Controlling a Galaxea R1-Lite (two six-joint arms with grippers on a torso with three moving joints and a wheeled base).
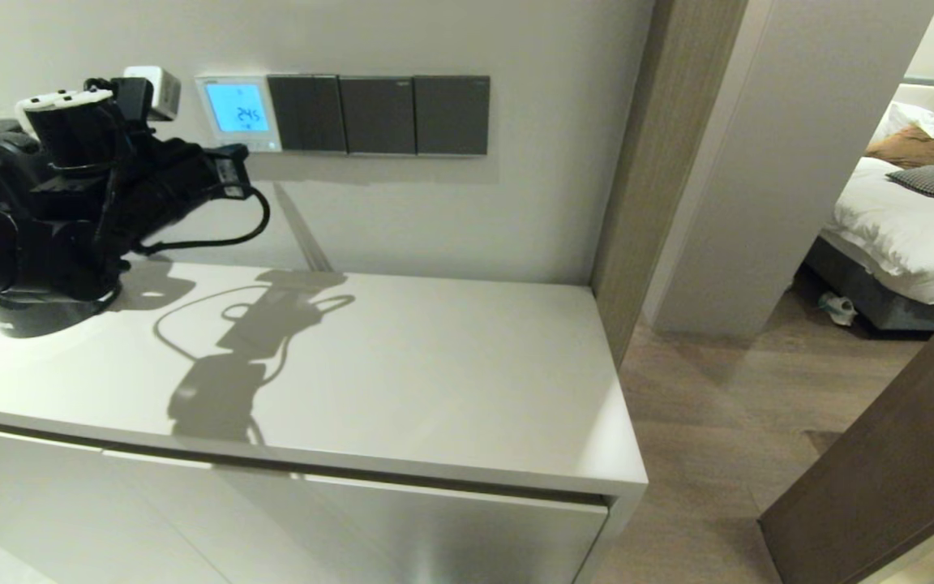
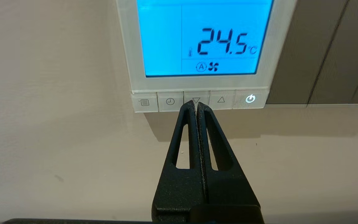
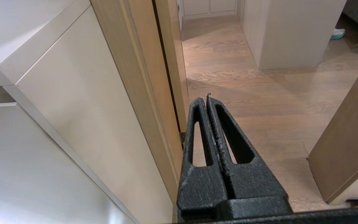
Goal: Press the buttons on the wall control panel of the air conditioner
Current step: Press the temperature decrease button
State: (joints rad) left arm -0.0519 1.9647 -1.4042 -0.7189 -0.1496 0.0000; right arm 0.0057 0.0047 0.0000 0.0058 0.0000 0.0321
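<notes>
The air conditioner's wall control panel hung on the far wall, left of three dark switch plates, its screen glowing blue with 24.5; the top edge was cut off in the left wrist view. The left gripper, fingers pressed together, had its tips at the down-arrow key among the buttons, partly covering it; actual contact was unclear. The right gripper, also closed, hung low beside the cabinet over wood floor.
</notes>
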